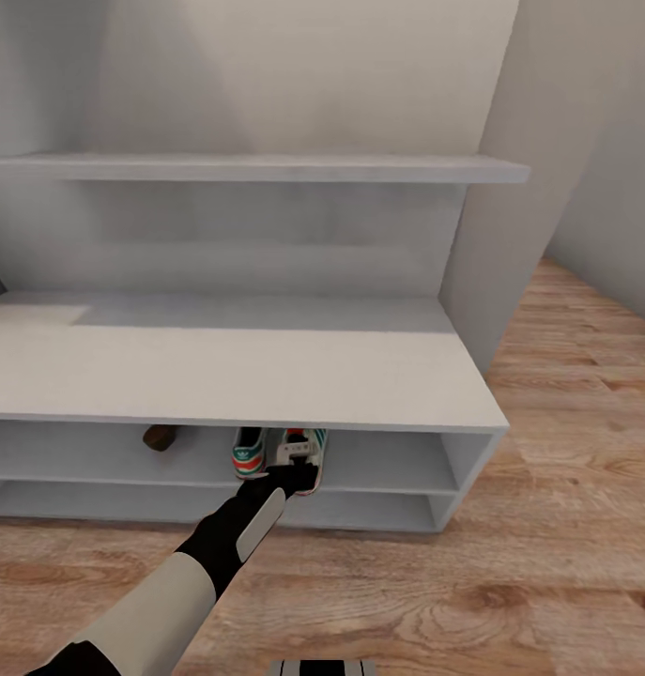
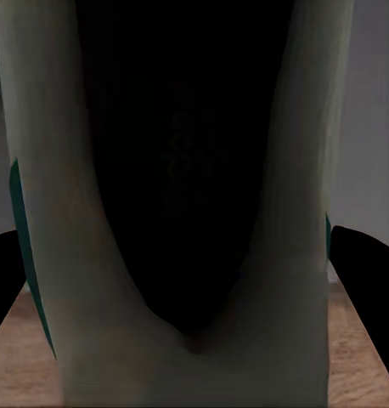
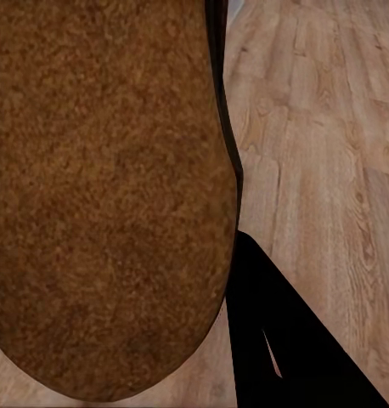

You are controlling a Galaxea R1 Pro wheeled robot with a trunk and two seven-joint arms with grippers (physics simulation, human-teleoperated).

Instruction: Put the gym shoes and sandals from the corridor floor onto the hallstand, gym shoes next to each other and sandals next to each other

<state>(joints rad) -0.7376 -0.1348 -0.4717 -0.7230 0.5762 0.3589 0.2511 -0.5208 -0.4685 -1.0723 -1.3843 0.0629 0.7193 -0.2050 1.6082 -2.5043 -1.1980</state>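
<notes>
Head view: two cream-white green-striped sneakers [image 1: 277,453] side by side on pale grey rack's upper shelf [image 1: 388,474] under bench [image 1: 219,371], heels outward toward six o'clock; left fingers [image 1: 297,457] at right sneaker, grip unclear; brown sandal [image 1: 160,437] at nine o'clock.
Left wrist: sneaker's dark opening [image 2: 182,161] between black fingers [image 2: 369,280].
Right wrist: tan sandal footbed [image 3: 105,195] close against black finger [image 3: 279,340], grip unclear, above wood floor [image 3: 322,127].

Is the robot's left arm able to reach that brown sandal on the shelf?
Probably not yet: the left gripper sits at a gym shoe, and the other shoe stands between it and the sandal.
</notes>
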